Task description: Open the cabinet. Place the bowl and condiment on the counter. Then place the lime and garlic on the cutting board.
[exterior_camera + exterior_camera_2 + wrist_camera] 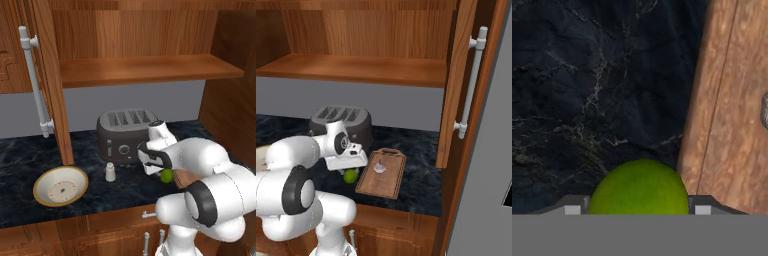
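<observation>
Lime (639,187) sits right between my two finger tips in the hand view, one dark tip on each side of it, resting on the black counter (587,90). I can't tell whether the gripper (161,173) is clamped on it or just bracketing it; the tips look close to its sides, but contact is not clear. From the base cameras I see the lime (350,175) tucked under my hand, just beside the near long edge of the cutting board (391,185), not on it. On the board lies the garlic (379,167), pale and small, toward the handle-slot end. Off to my left on the counter, the bowl (60,186) stands upright near the front edge, and the small white shaker (110,172) stands just beside it, in front of the toaster (122,132). The dark four-slot toaster stands against the grey wall. Above, the cabinet (145,67) hangs with both doors swung open, long silver handles (34,82) showing, its wooden shelf bare.
</observation>
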